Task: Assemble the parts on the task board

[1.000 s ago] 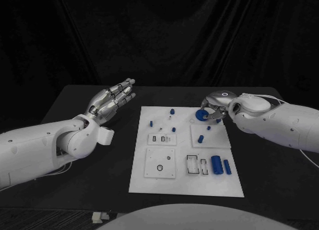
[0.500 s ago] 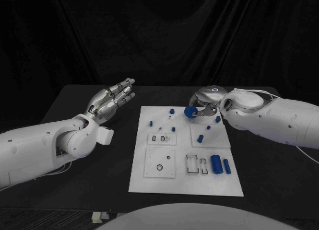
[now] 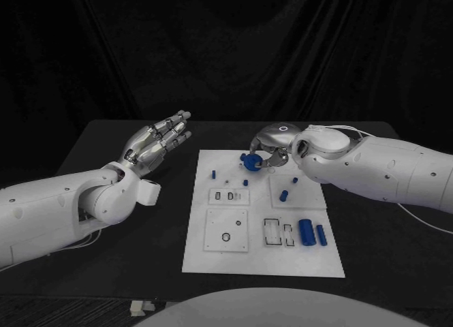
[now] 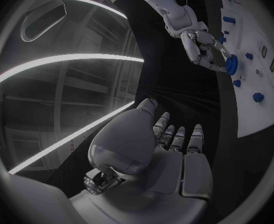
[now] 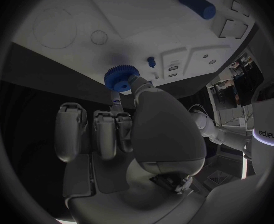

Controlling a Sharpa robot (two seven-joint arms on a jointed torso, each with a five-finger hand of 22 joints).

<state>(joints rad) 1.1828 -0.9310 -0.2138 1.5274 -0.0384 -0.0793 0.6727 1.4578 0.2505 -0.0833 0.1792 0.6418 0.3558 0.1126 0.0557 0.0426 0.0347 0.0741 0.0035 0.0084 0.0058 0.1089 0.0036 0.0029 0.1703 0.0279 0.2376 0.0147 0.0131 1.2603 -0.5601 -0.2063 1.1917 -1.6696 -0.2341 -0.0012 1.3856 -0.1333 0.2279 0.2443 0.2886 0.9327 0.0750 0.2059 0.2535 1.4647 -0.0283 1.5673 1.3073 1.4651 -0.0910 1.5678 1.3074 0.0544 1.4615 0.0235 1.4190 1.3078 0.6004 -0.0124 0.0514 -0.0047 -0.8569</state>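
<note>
My right hand (image 3: 272, 145) hovers over the far end of the white task board (image 3: 261, 262) and pinches a blue toothed wheel (image 3: 250, 161). The right wrist view shows the same blue toothed wheel (image 5: 119, 78) held at the fingertips above the board (image 5: 131, 15). In the left wrist view the right hand (image 4: 202, 47) carries the wheel (image 4: 231, 64) near the board's edge. My left hand (image 3: 159, 139) is raised over the table left of the board, fingers straight and apart, holding nothing. Small blue pegs (image 3: 245, 182) stand on the board, and a blue cylinder (image 3: 306, 232) lies near its right side.
A slim blue rod (image 3: 323, 235) lies beside the cylinder. Another blue piece (image 3: 284, 195) lies on a raised square. Slotted white blocks (image 3: 229, 197) and a plate with a ring hole (image 3: 227, 238) occupy the board's left half. Black table (image 3: 118, 225) surrounds the board.
My right hand has carried the blue toothed wheel leftward across the far end of the board. The left hand has stayed still.
</note>
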